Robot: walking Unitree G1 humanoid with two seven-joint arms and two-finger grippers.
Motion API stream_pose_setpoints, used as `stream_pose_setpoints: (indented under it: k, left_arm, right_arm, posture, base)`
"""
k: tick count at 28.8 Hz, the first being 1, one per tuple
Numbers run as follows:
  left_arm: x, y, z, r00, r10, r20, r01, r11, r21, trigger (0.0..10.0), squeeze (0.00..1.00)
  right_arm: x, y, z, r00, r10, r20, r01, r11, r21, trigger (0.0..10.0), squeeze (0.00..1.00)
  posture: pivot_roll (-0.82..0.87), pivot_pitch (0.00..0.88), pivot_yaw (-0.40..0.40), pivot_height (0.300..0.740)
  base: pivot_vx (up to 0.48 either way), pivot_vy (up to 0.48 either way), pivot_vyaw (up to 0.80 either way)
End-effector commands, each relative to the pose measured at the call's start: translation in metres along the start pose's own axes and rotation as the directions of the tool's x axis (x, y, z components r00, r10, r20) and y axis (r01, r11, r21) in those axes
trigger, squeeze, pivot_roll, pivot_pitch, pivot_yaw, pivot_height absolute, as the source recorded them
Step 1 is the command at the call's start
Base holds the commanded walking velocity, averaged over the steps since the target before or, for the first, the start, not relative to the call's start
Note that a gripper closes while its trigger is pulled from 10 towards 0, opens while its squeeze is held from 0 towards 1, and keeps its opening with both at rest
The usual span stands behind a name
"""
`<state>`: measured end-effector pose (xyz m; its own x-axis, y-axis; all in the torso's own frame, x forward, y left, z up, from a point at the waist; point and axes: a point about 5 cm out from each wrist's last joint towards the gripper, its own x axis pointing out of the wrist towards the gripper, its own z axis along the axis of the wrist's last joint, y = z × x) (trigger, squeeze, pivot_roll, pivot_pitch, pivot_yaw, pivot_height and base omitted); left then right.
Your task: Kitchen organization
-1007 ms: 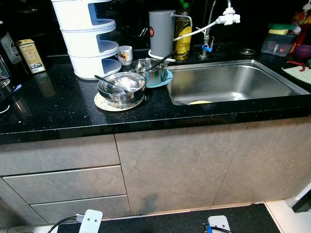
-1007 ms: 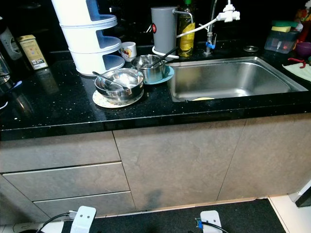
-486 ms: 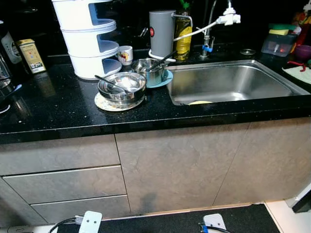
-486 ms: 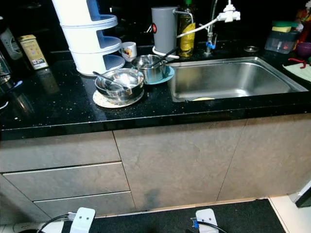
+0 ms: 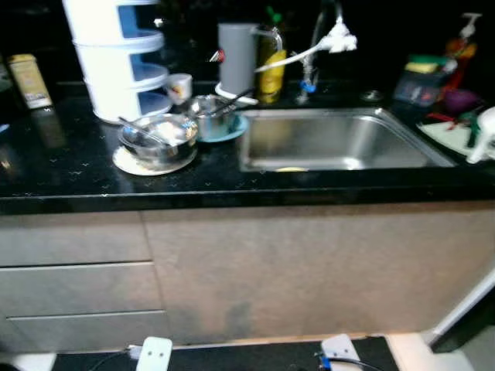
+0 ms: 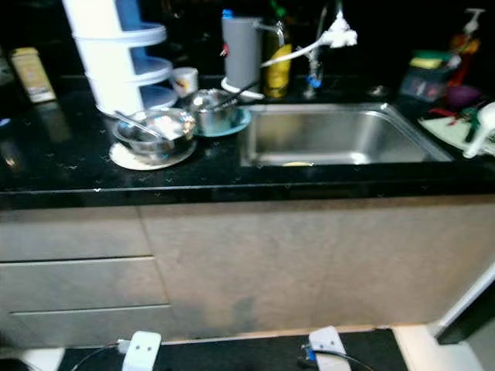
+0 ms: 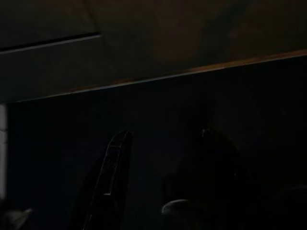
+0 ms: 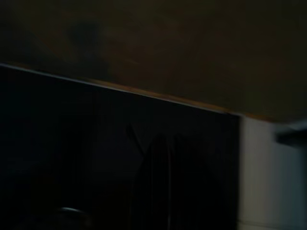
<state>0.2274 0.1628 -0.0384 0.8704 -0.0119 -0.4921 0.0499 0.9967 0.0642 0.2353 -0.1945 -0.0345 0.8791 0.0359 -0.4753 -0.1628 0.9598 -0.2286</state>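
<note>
On the black countertop (image 5: 69,174) a steel bowl (image 5: 158,139) with a spoon in it sits on a cream plate. Behind it a small steel pot (image 5: 207,114) with a utensil rests on a blue plate. A white mug (image 5: 179,86) stands by a white tiered rack (image 5: 116,58). The steel sink (image 5: 332,143) lies to the right, something yellow at its front edge. My left gripper (image 7: 163,163) hangs low in the dark before the cabinet base, fingers apart and holding nothing. My right gripper (image 8: 165,182) is a dim shape near the floor.
A grey canister (image 5: 236,56), a yellow bottle (image 5: 271,66) and a faucet (image 5: 334,39) stand behind the sink. A yellow tin (image 5: 27,79) is far left. A sponge tub (image 5: 421,77), purple bowl (image 5: 462,99) and white object (image 5: 483,131) crowd the right. Grey drawers (image 5: 73,286) below.
The camera has swung to the right and the picture is blurred, so the whole counter sits further left in view. Nothing on the counter has moved.
</note>
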Motion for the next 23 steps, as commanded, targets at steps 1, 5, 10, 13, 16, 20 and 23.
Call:
stream_pose_setpoints:
  k: [1, 5, 10, 13, 16, 20, 23]
  left_arm:
    - [-0.0051, 0.0043, -0.0109, 0.999, 0.015, -0.036, -0.015, 1.0, 0.0, 10.0, 0.0]
    - [-0.0058, 0.0056, -0.0113, 0.999, 0.018, -0.032, -0.018, 1.0, 0.0, 10.0, 0.0]
    - [-0.0062, 0.0073, -0.0111, 0.999, 0.019, -0.028, -0.019, 1.0, 0.0, 10.0, 0.0]
    - [-0.0064, 0.0088, -0.0094, 1.0, 0.024, -0.017, -0.024, 1.0, -0.002, 10.0, 0.0]
    - [-0.0067, 0.0097, -0.0092, 1.0, 0.022, -0.015, -0.022, 1.0, 0.001, 10.0, 0.0]
    - [-0.0072, 0.0096, -0.0077, 1.0, 0.014, 0.001, -0.014, 1.0, 0.016, 10.0, 0.0]
    - [-0.0073, 0.0097, -0.0074, 1.0, 0.019, 0.005, -0.019, 1.0, 0.023, 10.0, 0.0]
  right_arm:
    - [-0.0014, 0.0065, -0.0043, 1.0, 0.02, -0.02, -0.02, 1.0, 0.007, 10.0, 0.0]
    - [-0.0016, 0.0082, -0.0044, 1.0, 0.021, -0.019, -0.021, 1.0, 0.011, 10.0, 0.0]
    - [-0.0027, 0.011, -0.0058, 1.0, 0.025, -0.018, -0.025, 1.0, 0.016, 10.0, 0.0]
    - [-0.0033, 0.0125, -0.0065, 0.999, 0.03, -0.018, -0.03, 0.999, 0.017, 10.0, 0.0]
    - [-0.0031, 0.0128, -0.0061, 0.999, 0.031, -0.017, -0.031, 0.999, 0.019, 10.0, 0.0]
    - [-0.0026, 0.0126, -0.0053, 0.999, 0.029, -0.015, -0.029, 0.999, 0.02, 10.0, 0.0]
    - [-0.0024, 0.0126, -0.005, 0.999, 0.029, -0.015, -0.028, 0.999, 0.018, 10.0, 0.0]
  posture:
    - [-0.04, 0.173, -0.067, 0.74]
    - [-0.04, 0.174, -0.061, 0.74]
    - [-0.04, 0.174, -0.062, 0.74]
    - [-0.03, 0.18, -0.058, 0.74]
    - [-0.03, 0.18, -0.057, 0.74]
    - [-0.03, 0.18, -0.057, 0.74]
    - [-0.04, 0.181, -0.058, 0.74]
  base:
    - [0.0, 0.0, 0.0]
    - [0.0, 0.0, 0.0]
    - [0.0, 0.0, 0.0]
    - [0.0, 0.0, 0.0]
    - [0.0, 0.0, 0.0]
    - [0.0, -0.105, 0.0]
    - [0.0, -0.48, 0.0]
